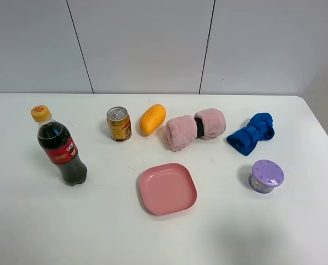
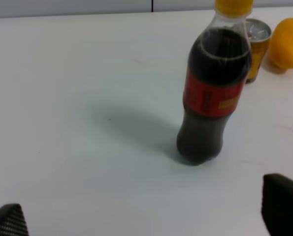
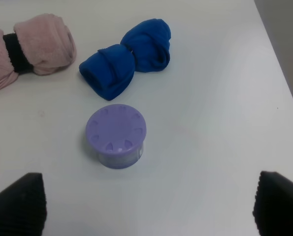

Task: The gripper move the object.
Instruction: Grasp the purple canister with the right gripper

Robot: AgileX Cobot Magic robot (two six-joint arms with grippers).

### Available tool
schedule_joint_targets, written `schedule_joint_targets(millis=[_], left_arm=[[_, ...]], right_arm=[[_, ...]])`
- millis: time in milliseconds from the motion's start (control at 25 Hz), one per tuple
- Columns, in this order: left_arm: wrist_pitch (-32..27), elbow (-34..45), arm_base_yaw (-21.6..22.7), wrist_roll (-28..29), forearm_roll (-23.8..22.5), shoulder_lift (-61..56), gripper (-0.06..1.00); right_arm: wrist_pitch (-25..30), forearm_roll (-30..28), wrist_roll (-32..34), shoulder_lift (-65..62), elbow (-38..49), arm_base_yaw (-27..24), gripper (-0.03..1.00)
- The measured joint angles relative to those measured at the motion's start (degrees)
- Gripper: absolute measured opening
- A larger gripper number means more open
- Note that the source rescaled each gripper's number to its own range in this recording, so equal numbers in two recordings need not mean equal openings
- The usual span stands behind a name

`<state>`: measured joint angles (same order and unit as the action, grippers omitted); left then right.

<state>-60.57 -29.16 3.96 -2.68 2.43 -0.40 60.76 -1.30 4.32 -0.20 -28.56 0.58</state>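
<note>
The left claw (image 2: 146, 216) is hanging released over the worktop (image 1: 26, 232), its two tips spread wide with nothing between them. It is looking at the cola bottle (image 2: 210, 98), far from the job, so I am judging that it is having no part to play. The work is falling to the right claw (image 3: 148, 204), which is likewise gaping wide and carrying nothing. To do the reach well, the right claw is needing to travel forward until its tips are straddling the purple container (image 3: 116, 135), centring on it first. It is then needing to sink below the wider scalloped lid so that the tips are closing on the squat body, since a pinch on the lid's lip alone is probably going to be slipping off. The approach is also wanting to stop short of the blue cloth (image 3: 129, 66) lying just beyond. The container is standing upright on the right part of the worktop, right of the pink plate (image 1: 167, 188) and in front of the blue cloth, touching neither. Seen from the right wrist, it is sitting ahead of the claw, within the span of the two tips though a little nearer one than the other, and not yet enclosed by them
</note>
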Motion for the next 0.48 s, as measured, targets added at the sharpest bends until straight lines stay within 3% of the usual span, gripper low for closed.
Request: schedule_joint_targets(millis=[40, 480], left_arm=[[0.00, 0.00, 0.00, 0.00, 0.00, 0.00, 1.00], [0.00, 0.00, 0.00, 0.00, 0.00, 0.00, 1.00]], right_arm=[[0.00, 0.00, 0.00, 0.00, 0.00, 0.00, 0.47], [0.25, -0.15, 1.99, 0.33, -1.84, 0.00, 0.47]])
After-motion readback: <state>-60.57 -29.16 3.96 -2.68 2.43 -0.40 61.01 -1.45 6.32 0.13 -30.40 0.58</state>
